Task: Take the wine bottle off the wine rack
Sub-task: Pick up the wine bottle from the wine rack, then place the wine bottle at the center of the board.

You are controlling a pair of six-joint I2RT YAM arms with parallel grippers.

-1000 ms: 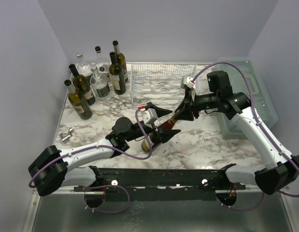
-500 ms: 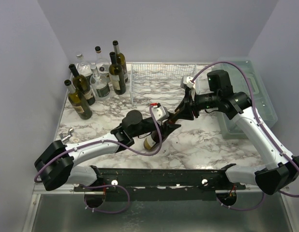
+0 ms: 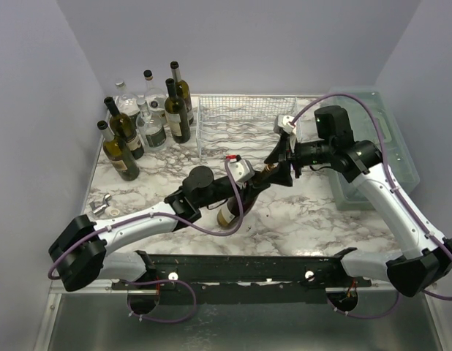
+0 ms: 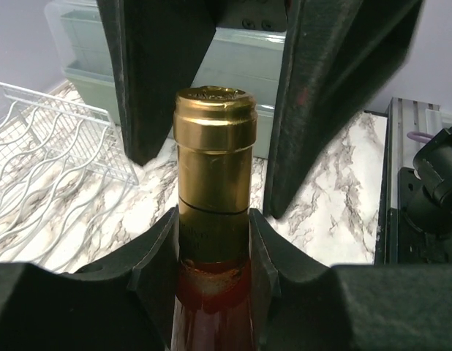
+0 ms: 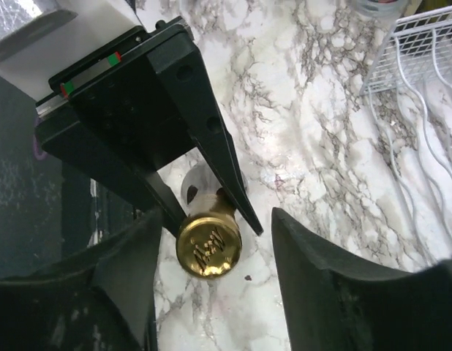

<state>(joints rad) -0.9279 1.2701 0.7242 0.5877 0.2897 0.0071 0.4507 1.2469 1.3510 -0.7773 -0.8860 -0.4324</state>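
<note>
The wine bottle (image 3: 237, 201), dark glass with a gold foil cap (image 4: 215, 142), leans over the marble table in front of the wine rack (image 3: 240, 131), base towards the near edge. My left gripper (image 3: 251, 186) is shut on its neck just below the foil, with both fingers (image 4: 156, 256) pressed against it. My right gripper (image 3: 279, 167) is open, its fingers (image 5: 321, 270) standing apart on either side of the cap (image 5: 208, 243) without touching it. The white wire rack (image 4: 50, 161) lies straight behind the bottle.
Several upright bottles (image 3: 145, 124) stand at the back left. A translucent green-grey plastic box (image 3: 379, 146) sits along the right edge under the right arm. A small metal piece (image 3: 102, 206) lies at the left edge. The black rail (image 3: 240, 267) runs along the near edge.
My left gripper swung in from the left and shut on the bottle's neck. My right gripper, shut on the cap before, has opened and let go.
</note>
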